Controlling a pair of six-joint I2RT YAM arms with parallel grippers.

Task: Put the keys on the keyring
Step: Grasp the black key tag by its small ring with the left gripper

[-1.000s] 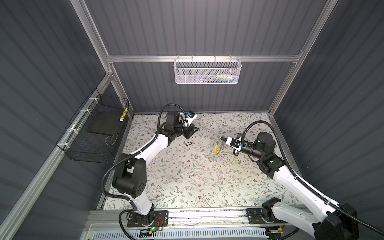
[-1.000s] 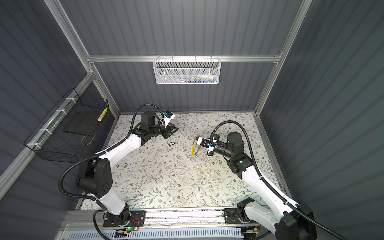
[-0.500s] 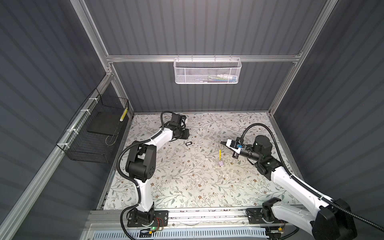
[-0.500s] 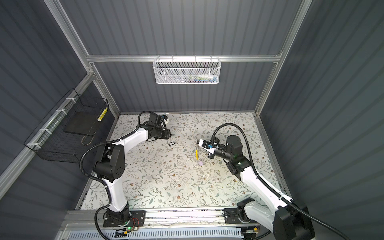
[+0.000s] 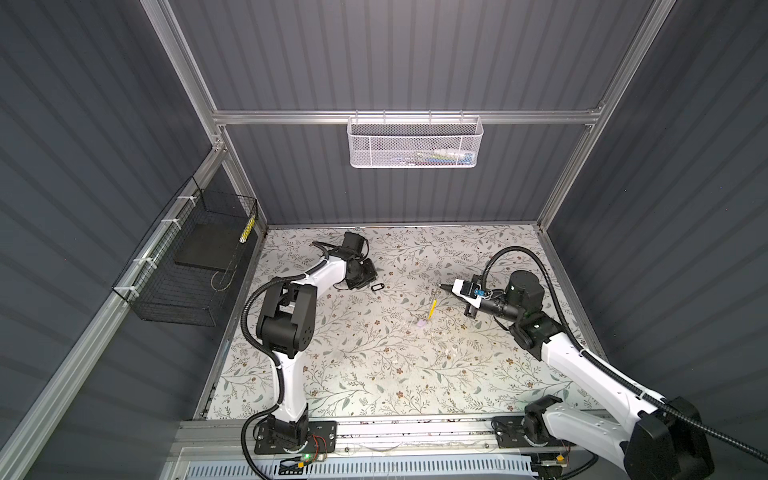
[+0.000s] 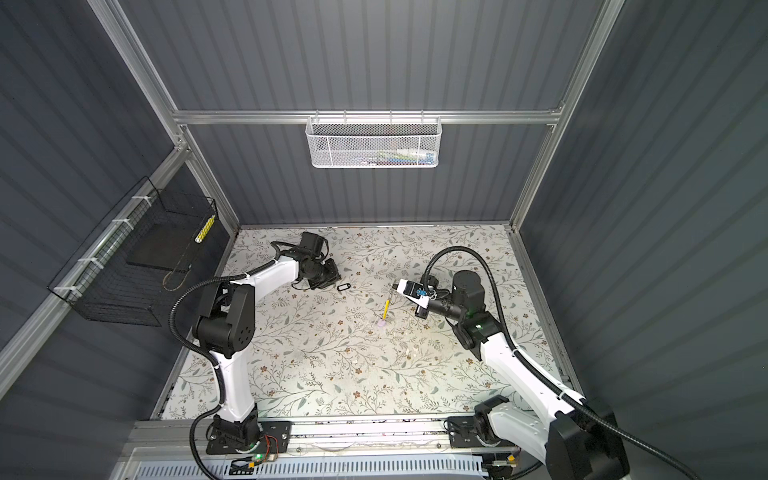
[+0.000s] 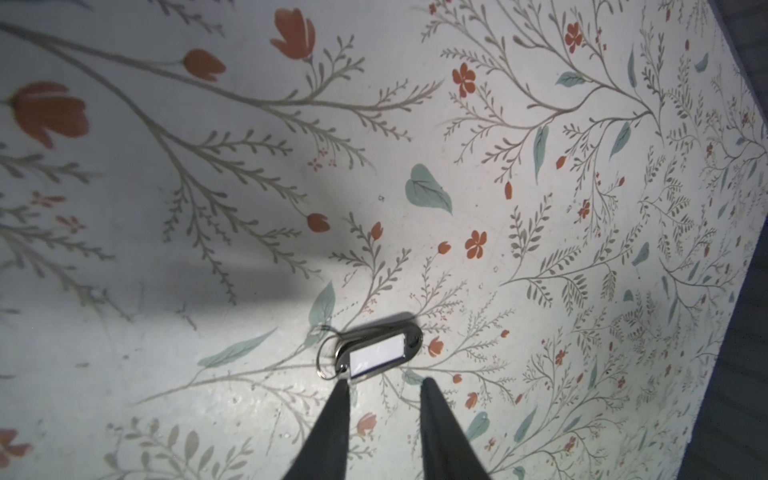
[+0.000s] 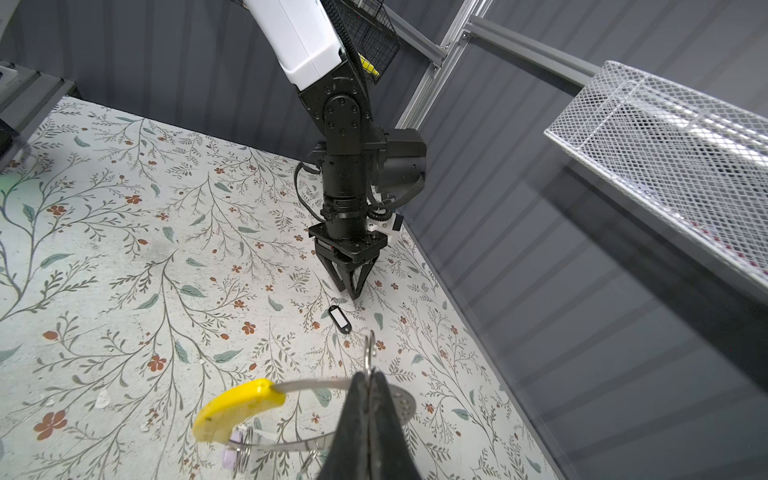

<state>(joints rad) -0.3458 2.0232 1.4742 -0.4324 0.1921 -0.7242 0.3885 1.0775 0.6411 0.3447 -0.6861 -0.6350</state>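
The black-rimmed oblong tag with a white centre and a small split ring lies flat on the floral mat. My left gripper points down just short of it, open, one fingertip near the tag's ring end. In both top views the tag sits beside this gripper. My right gripper is shut on the thin grey keyring, held above the mat. Its yellow tag hangs down, and the lilac tag hangs on the hoop.
A white mesh basket hangs on the back wall. A black wire basket is fixed to the left wall. Dark wall panels close the mat on three sides, and the left gripper stands near the back wall.
My left arm has folded and swung its gripper downward onto the mat beside the black-rimmed tag, with its jaws narrowing. The right gripper with the keyring shifted only slightly.
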